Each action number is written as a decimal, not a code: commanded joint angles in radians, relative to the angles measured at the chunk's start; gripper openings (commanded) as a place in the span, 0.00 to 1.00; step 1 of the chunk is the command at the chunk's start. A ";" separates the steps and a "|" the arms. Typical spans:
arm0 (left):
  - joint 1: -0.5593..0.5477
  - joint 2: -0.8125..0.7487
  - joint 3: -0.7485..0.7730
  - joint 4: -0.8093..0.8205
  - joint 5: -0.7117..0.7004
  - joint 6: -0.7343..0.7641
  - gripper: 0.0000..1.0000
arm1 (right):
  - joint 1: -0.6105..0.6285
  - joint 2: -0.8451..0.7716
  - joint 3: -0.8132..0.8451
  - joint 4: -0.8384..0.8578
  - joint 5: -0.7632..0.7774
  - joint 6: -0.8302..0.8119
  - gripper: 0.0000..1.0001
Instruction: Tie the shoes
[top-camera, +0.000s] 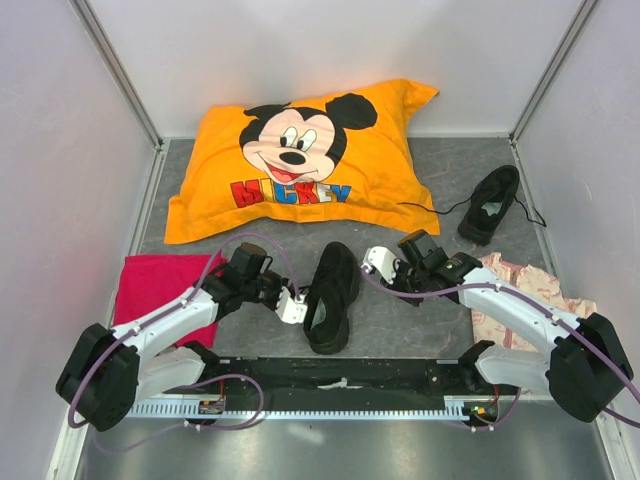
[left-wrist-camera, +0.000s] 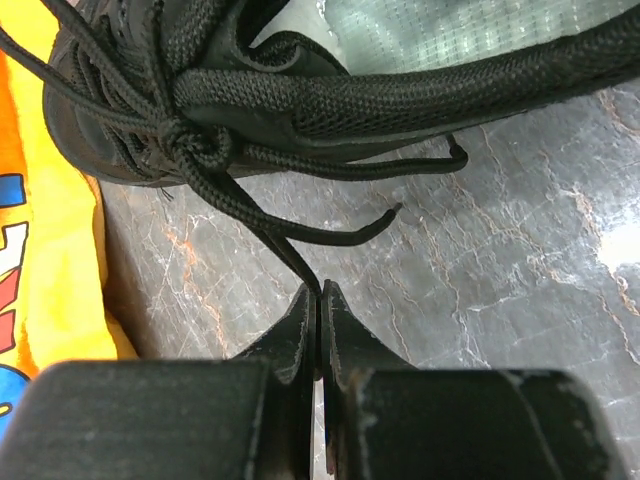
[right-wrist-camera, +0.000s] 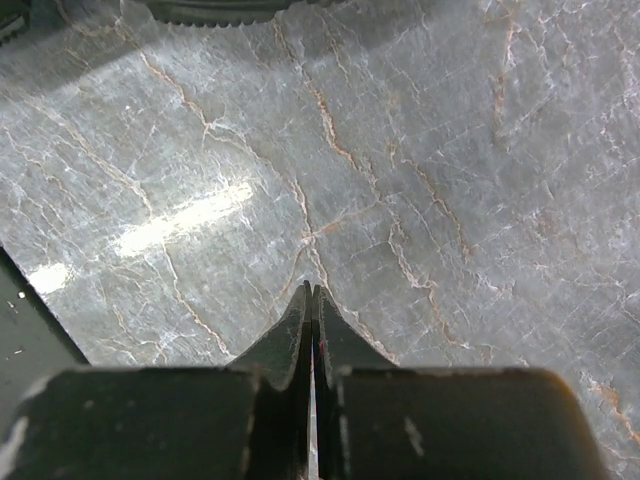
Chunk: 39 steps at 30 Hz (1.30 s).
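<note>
We note left jaws clamped on lace (left-wrist-camera: 285, 250) at 9 o'clock of near shoe (top-camera: 332, 295); right jaws together, empty. Lace likely limp, slippery: pinch near tip.

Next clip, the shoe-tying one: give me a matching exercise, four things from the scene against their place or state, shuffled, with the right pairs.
Things
1. left claw
2. right claw
3. far shoe
4. red cloth

Place or state
A. on the left of the table, partly under the left arm
B. shut on a lace of the near shoe
C. shut, holding nothing, above bare table
D. far right, beside the pillow

Pairs: 1-B, 2-C, 3-D, 4-A
</note>
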 joint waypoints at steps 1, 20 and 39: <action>-0.032 -0.020 0.049 -0.047 0.030 -0.038 0.01 | -0.002 -0.010 0.031 -0.007 -0.030 -0.001 0.00; -0.095 -0.116 0.267 -0.163 0.078 -0.452 0.67 | -0.036 -0.027 0.242 0.001 -0.106 0.143 0.98; 0.309 0.163 0.741 -0.589 0.041 -1.402 0.99 | -0.402 0.050 0.435 -0.111 -0.153 0.652 0.98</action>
